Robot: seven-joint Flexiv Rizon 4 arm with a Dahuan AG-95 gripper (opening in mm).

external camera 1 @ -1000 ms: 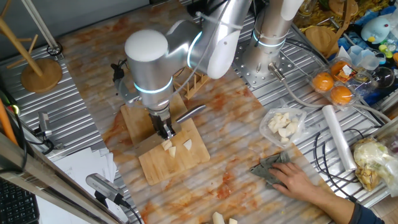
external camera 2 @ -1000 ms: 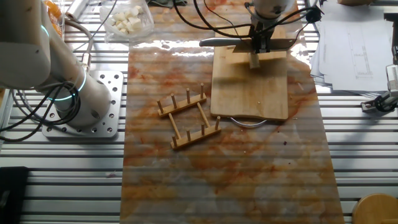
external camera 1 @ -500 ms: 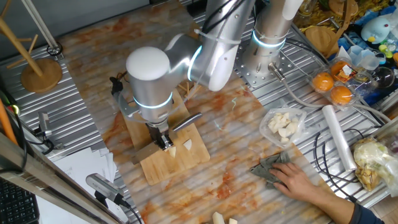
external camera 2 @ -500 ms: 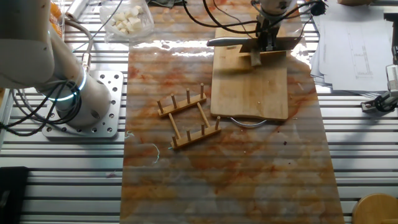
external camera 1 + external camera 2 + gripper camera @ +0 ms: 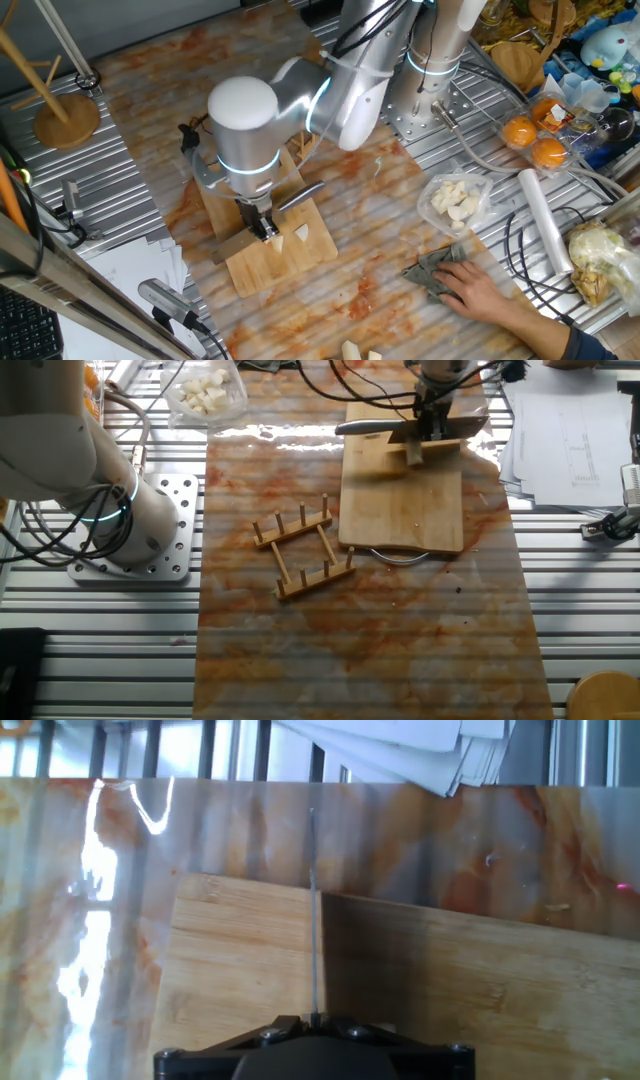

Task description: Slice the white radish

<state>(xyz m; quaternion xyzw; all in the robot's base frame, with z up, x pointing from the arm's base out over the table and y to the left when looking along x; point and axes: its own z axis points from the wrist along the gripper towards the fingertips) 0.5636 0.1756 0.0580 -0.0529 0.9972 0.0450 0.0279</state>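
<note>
My gripper [image 5: 263,224] is shut on a knife [image 5: 298,191] and holds it over the near half of the wooden cutting board [image 5: 309,259]. The blade runs out to the left of the fingers and the handle to the right. Two small cream-white radish wedges [image 5: 277,243] lie on the board just beside the fingers. In the other fixed view the gripper [image 5: 430,428] holds the knife [image 5: 365,428] across the board's far end [image 5: 405,510], with a radish piece [image 5: 411,456] under it. The hand view shows the blade [image 5: 314,920] edge-on above the board [image 5: 235,970]; no radish shows there.
A wooden rack [image 5: 305,550] lies left of the board. A clear wrapped heap of whitish pieces [image 5: 455,200], oranges [image 5: 535,140] and a film roll [image 5: 545,220] stand right. A person's hand on a cloth [image 5: 465,285] rests at front right. Papers [image 5: 570,420] lie left of the board.
The arm has shifted slightly, carrying the knife a little along the board's near half. The radish wedges and the person's hand have stayed in place.
</note>
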